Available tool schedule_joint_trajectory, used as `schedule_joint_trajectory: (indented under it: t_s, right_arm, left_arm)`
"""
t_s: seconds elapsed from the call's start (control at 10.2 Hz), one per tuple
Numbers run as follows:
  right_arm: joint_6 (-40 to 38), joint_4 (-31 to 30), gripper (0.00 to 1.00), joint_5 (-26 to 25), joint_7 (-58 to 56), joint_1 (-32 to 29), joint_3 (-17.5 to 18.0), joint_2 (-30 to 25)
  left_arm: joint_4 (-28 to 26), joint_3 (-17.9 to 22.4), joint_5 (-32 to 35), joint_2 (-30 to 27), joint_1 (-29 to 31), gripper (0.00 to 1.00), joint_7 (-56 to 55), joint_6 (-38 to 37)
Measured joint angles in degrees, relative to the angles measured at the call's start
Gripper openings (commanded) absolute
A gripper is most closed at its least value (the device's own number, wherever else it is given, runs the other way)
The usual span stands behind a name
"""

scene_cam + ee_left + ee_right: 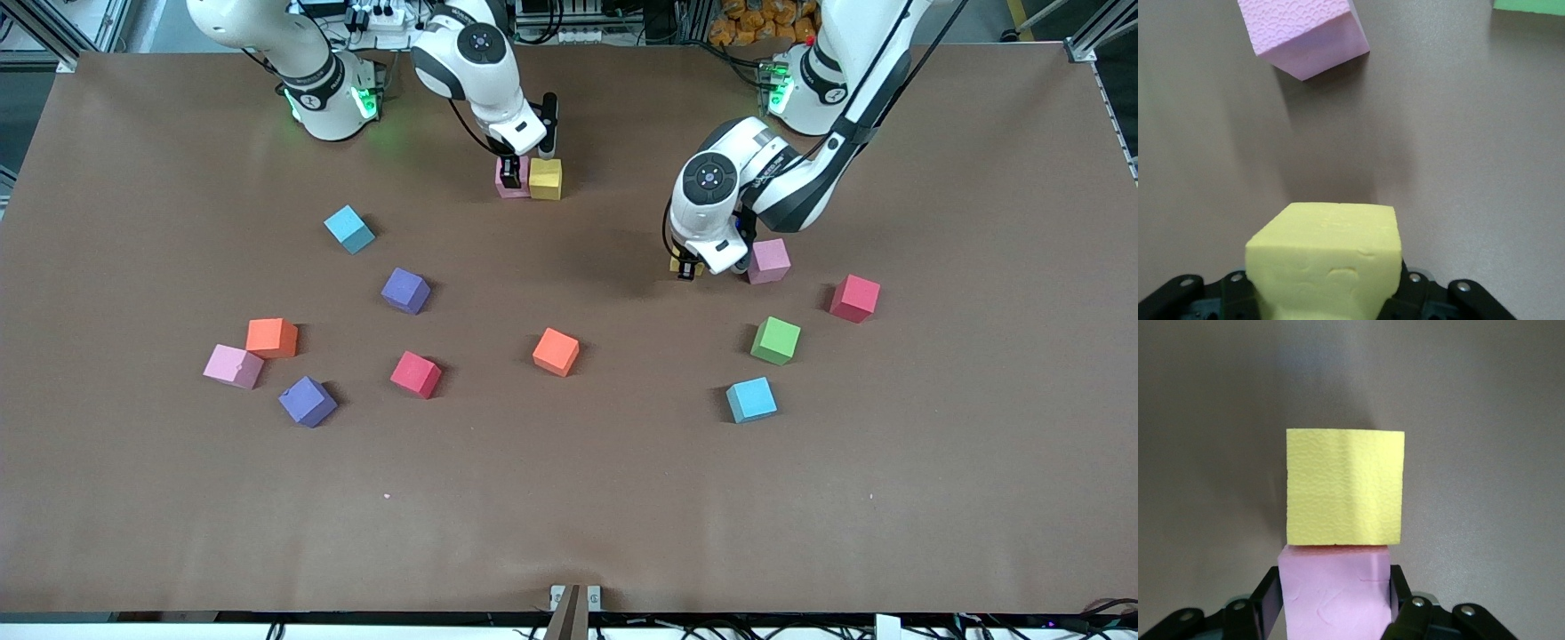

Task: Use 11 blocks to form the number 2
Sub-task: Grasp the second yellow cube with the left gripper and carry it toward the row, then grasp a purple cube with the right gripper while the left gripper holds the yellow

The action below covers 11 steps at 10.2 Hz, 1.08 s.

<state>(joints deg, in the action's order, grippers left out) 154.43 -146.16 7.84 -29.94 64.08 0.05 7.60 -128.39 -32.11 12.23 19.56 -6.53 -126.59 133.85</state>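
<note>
Right gripper [510,171] around pink block [1335,590], release unclear, beside placed yellow block [546,178], upper centre. Left gripper [685,266] clamped on second yellow block [1328,260]. Eleven-ish left.

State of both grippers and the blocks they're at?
Left gripper: shut on a yellow block, beside a loose pink block.
Right gripper: around a second pink block, set against another yellow block.

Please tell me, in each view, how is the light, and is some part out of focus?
Front view: even light, sharp, short soft shadows beside each cube, green glow at both arm bases. Left wrist view: the held yellow block is slightly soft. Right wrist view: the pink block is soft, a faint shadow above the other yellow block.
</note>
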Motion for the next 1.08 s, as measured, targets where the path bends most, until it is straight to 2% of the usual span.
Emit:
schedule_joint_trajectory:
  t_s: [0.1, 0.39, 0.69, 0.89, 1.08]
  right_arm:
    - [0.00, 0.02, 1.00, 0.00, 0.01, 0.00, 0.00, 0.03]
    - [-0.33, 0.14, 1.00, 0.01, 0.02, 0.00, -0.05, 0.04]
    - [-5.12, 1.12, 1.00, 0.09, 0.16, -0.07, -0.41, -1.46]
    - [-15.77, 3.10, 1.00, 0.16, 0.25, -1.94, -1.93, -5.94]
    - [-32.71, 9.56, 1.00, 0.02, -0.87, -5.01, -4.77, -11.16]
  left_arm:
    - [0.00, -0.01, 0.00, 0.00, 0.00, 0.01, -0.21, -0.12]
    - [0.03, -1.35, -2.69, -0.64, 0.10, 0.01, -0.90, -0.94]
    - [0.03, -4.03, -7.57, -3.01, 0.06, 0.02, -1.62, -2.37]
    - [-0.01, -5.47, -9.10, -3.95, 0.05, 0.02, -2.77, -2.83]
    - [-0.31, -6.51, -9.15, -4.01, 0.05, 0.02, -4.06, -2.96]
